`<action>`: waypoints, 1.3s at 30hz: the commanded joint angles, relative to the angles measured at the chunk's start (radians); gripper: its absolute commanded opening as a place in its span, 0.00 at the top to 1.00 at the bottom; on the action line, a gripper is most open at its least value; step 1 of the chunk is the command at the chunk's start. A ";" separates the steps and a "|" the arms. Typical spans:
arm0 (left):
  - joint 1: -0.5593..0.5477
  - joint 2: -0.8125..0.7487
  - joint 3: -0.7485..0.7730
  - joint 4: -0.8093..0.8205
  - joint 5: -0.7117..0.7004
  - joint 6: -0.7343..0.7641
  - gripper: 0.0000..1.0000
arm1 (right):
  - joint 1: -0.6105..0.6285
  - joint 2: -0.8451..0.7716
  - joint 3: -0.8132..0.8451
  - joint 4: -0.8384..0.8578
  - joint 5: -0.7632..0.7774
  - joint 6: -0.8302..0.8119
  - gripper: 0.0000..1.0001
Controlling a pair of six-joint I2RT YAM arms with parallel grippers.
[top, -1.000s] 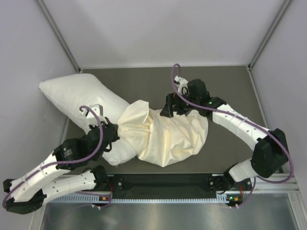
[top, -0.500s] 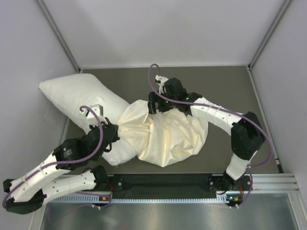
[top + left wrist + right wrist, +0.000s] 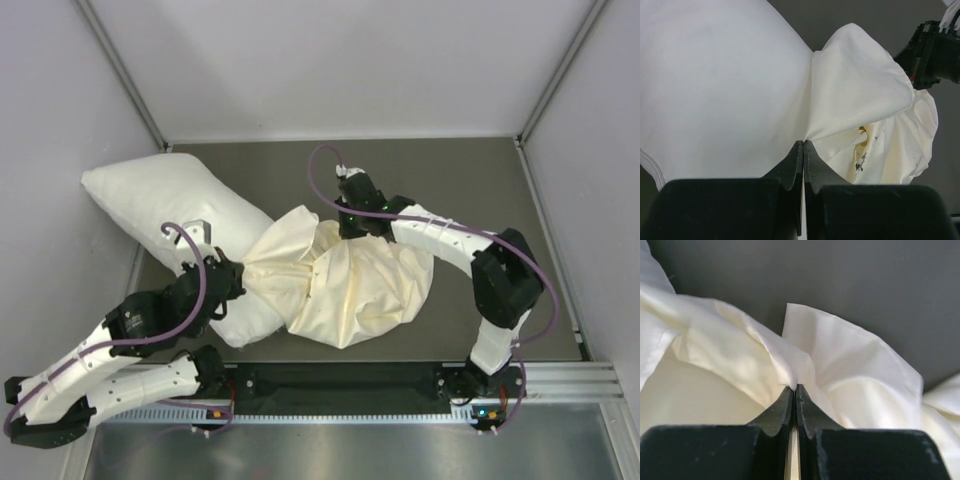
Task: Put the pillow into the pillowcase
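The plump white pillow [image 3: 150,200] lies diagonally at the left, its lower right end beside the wrinkled cream pillowcase [image 3: 365,290] bunched at the table's middle. My left gripper [image 3: 232,284] sits at the pillowcase's mouth, by the pillow's near side. In the left wrist view it [image 3: 803,142] is shut on the pillowcase [image 3: 860,90] edge where it meets the pillow [image 3: 715,85]. My right gripper [image 3: 352,228] is at the far edge of the pillowcase. The right wrist view has it [image 3: 795,386] shut on a raised fold of the pillowcase [image 3: 855,360].
The dark grey table [image 3: 470,190] is bounded by white walls at the back and both sides. A black rail [image 3: 340,380] runs along the near edge between the arm bases. The right arm's elbow [image 3: 505,275] stands over the table's right part.
My right gripper moved left along the pillowcase's far edge, lowered onto it, and went from open to shut on a fold. The left arm and pillow stayed in place.
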 commanded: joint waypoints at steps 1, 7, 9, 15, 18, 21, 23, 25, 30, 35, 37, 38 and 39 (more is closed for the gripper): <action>0.000 0.010 0.029 0.050 0.021 0.039 1.00 | -0.009 -0.200 0.001 -0.032 0.152 -0.017 1.00; 0.000 0.038 0.018 0.131 0.086 0.084 1.00 | -0.081 -0.472 -0.063 -0.040 0.147 -0.055 1.00; 0.000 0.047 0.016 0.155 0.104 0.098 1.00 | -0.098 -0.533 -0.069 -0.055 0.144 -0.069 1.00; 0.002 0.105 0.019 0.260 0.207 0.148 1.00 | -0.155 -0.767 -0.046 -0.112 0.146 -0.110 1.00; 0.000 0.140 0.015 0.320 0.273 0.168 1.00 | -0.185 -0.862 -0.004 -0.144 0.161 -0.139 1.00; 0.000 0.168 0.006 0.375 0.319 0.177 1.00 | -0.210 -0.939 0.067 -0.185 0.201 -0.173 1.00; 0.000 0.179 -0.008 0.415 0.375 0.180 1.00 | -0.213 -0.975 0.137 -0.225 0.250 -0.191 1.00; -0.004 0.189 -0.022 0.482 0.440 0.177 1.00 | -0.213 -1.001 0.206 -0.253 0.283 -0.205 1.00; -0.094 0.286 -0.042 0.614 0.452 0.170 1.00 | -0.213 -0.993 0.305 -0.284 0.363 -0.259 1.00; -0.132 0.409 0.053 0.642 0.350 0.191 1.00 | -0.213 -0.881 0.339 -0.273 0.255 -0.273 1.00; -0.132 0.426 0.080 0.649 0.282 0.217 1.00 | -0.221 -0.819 0.362 -0.256 0.236 -0.279 1.00; -0.132 0.432 0.088 0.674 0.273 0.234 1.00 | -0.227 -0.799 0.380 -0.256 0.236 -0.284 1.00; -0.132 0.441 0.099 0.683 0.279 0.248 1.00 | -0.239 -0.764 0.403 -0.262 0.232 -0.284 1.00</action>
